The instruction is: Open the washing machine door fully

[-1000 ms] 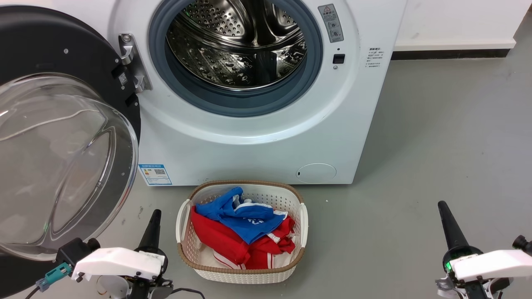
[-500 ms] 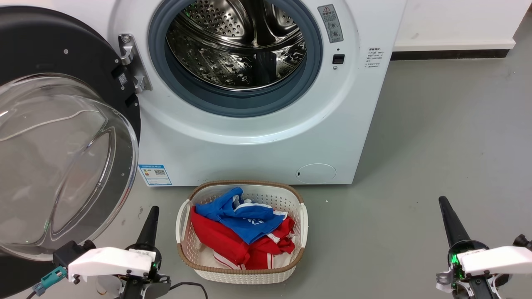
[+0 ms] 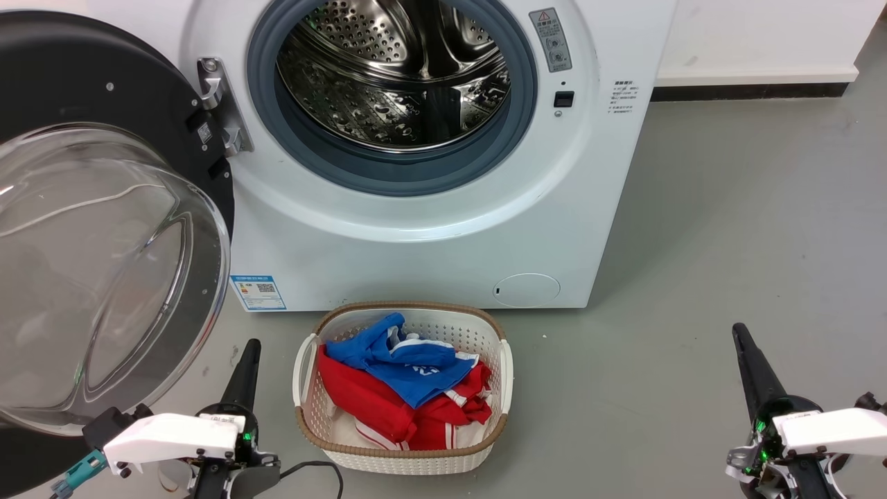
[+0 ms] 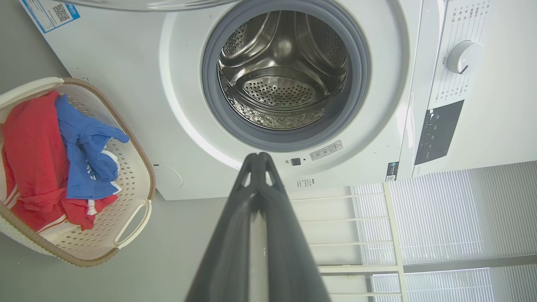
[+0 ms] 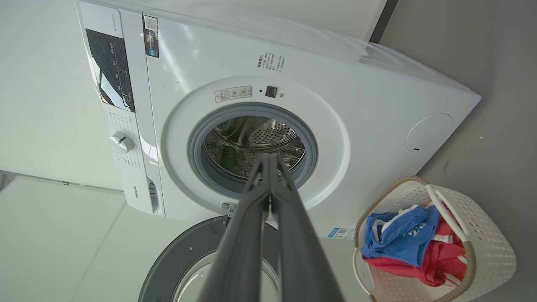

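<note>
The white washing machine [image 3: 416, 256] faces me with its steel drum [image 3: 395, 69] exposed. The washing machine door [image 3: 83, 90], glossy black with a bulging glass bowl [image 3: 90, 277], hangs on its metal hinge [image 3: 218, 104] and is swung wide to the left. My left gripper [image 3: 251, 344] is shut and empty, low on the floor just right of the door's lower edge, apart from it. My right gripper [image 3: 739, 329] is shut and empty at the lower right, far from the washer. In the wrist views the left gripper [image 4: 259, 156] and right gripper [image 5: 268, 156] have their fingers pressed together.
A white laundry basket [image 3: 405, 305] with red and blue clothes stands on the grey floor right before the washer, between my arms. Bare floor stretches to the right of the machine. A white wall with a dark skirting [image 3: 748, 90] lies behind.
Both arms shift slightly: the left gripper drifts a little to the left, the right gripper's tip rises a little. The door and the basket stay put.
</note>
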Motion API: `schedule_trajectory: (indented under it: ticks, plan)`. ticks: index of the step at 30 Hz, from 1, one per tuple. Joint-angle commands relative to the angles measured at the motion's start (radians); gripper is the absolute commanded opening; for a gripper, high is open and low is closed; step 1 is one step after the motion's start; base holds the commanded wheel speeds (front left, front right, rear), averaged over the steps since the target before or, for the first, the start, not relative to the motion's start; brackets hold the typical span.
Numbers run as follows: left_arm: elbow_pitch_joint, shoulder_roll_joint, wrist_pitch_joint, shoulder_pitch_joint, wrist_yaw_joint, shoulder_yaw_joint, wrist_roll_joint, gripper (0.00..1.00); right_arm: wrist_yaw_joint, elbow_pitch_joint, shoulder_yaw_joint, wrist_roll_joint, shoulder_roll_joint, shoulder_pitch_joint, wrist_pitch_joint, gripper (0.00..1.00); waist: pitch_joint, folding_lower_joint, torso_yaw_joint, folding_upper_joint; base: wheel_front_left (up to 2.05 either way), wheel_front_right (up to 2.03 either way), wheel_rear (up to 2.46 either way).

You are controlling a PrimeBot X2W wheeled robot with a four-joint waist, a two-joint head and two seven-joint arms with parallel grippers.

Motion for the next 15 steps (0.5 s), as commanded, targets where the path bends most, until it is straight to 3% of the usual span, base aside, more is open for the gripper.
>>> schedule_trajectory:
  ticks: [1, 15]
  plan:
    - [-0.003, -0.003, 0.007, -0.017, -0.011, 0.01, -0.018, 0.0, 0.0, 0.001, -0.002, 0.024, 0.001, -0.025, 0.005, 0.0, 0.0, 0.0, 0.0, 0.0, 0.0, 0.0, 0.0]
    - [0.0, -0.023, 0.035, -0.019, -0.035, 0.047, -0.111, 0.0, 0.0, 0.018, -0.008, 0.139, 0.002, -0.04, 0.022, 0.0, -0.001, 0.0, -0.001, 0.0, 0.0, 0.0, 0.0]
